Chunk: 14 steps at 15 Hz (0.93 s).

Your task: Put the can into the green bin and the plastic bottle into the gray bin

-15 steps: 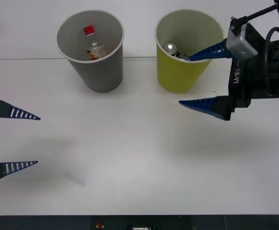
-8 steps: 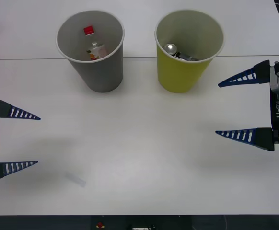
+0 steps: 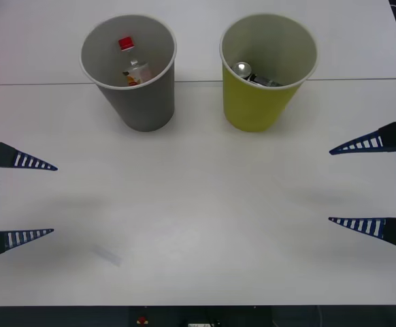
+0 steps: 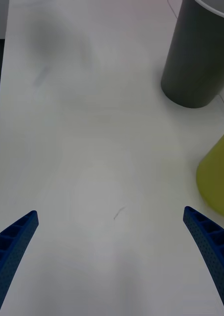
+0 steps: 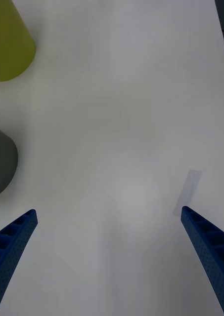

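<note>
Your stock on the white table [image 3: 198, 204]: gray bin [image 3: 131, 75] standing upright at 11 o'clock from the table's middle, bottle [image 3: 134, 67] inside it, red cap up and body leaning against the inner wall. Green bin [image 3: 266, 71] upright at 1 o'clock, just beside the gray one but apart from it; can [image 3: 249, 73] lies inside, shiny end showing. Your left gripper [image 3: 54, 199] sits at 9 o'clock over the table edge, fingers spread wide, nothing between them. Your right gripper [image 3: 330, 185] sits at 3 o'clock, likewise spread wide and holding nothing, well apart from the green bin. A faint pale strip [image 3: 107, 255] lies on the table at 7 o'clock, near the left gripper.
</note>
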Motion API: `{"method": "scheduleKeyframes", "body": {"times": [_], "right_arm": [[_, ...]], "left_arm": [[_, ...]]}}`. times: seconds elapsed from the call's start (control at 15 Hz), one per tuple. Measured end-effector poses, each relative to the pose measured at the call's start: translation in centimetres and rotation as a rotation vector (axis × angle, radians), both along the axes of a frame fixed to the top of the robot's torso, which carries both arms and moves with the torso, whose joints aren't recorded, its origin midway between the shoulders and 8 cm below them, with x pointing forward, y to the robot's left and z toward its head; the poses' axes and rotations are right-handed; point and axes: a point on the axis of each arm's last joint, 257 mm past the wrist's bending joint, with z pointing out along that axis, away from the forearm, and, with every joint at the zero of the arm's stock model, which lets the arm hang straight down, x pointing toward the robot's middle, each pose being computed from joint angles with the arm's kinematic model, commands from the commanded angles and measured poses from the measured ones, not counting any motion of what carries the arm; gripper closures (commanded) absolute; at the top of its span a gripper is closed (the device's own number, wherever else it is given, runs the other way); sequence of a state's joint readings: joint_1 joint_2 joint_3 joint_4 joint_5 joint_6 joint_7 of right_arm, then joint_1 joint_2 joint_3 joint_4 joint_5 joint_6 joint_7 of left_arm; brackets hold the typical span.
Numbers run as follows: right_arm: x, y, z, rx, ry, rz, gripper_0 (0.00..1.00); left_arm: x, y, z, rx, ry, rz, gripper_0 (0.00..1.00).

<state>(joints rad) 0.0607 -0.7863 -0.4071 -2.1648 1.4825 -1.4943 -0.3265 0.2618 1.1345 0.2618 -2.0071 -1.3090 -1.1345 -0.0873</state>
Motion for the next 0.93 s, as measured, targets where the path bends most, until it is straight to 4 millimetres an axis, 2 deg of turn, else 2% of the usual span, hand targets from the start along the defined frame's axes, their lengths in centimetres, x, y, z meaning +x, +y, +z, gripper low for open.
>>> {"method": "scheduleKeyframes", "body": {"times": [0.27,0.47,0.93], "right_arm": [[-0.6,-1.1,-1.1,0.024,0.028,-0.014,0.0],[-0.2,-2.1,-1.7,0.044,0.004,0.017,0.0],[-0.2,-2.8,-2.4,0.014,0.014,0.012,0.0]], "left_arm": [[0.0,0.0,0.0,0.0,0.0,0.0,0.0],[0.0,0.0,0.0,0.0,0.0,0.0,0.0],[0.0,0.0,0.0,0.0,0.0,0.0,0.0]]}}
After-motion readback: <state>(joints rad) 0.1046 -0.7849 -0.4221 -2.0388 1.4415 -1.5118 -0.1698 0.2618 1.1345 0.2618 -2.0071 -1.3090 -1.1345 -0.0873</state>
